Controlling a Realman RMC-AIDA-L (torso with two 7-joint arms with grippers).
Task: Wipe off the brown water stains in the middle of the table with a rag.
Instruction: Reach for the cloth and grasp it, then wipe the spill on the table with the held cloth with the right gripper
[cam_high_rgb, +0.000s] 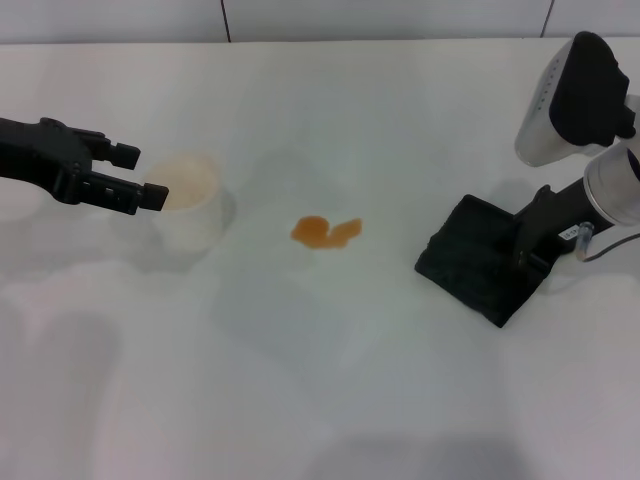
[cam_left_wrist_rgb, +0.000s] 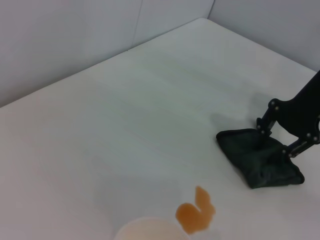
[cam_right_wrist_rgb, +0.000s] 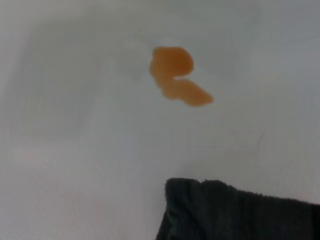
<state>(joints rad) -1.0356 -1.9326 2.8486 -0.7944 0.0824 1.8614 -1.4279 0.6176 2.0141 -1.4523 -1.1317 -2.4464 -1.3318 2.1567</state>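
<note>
Nearest the robot's right side, the rag (cam_high_rgb: 478, 258) lies flat on the table (cam_high_rgb: 320, 400), the right gripper (cam_high_rgb: 528, 250) down on it, fingers closing on the cloth. Mid-table, well apart: brown water stains (cam_high_rgb: 326, 232). Left: white cup (cam_high_rgb: 188, 200), left gripper (cam_high_rgb: 128, 175) just beside, fingers spread.

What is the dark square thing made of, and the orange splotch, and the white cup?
The rag, under the right gripper, looks like soft terry cloth: dark, matte, with a fuzzy nap. The brown water stains look like thin liquid, glossy with uneven edges, on the smooth table. The white cup, by the left gripper, could be paper or plastic; its matte wall doesn't settle it.
</note>
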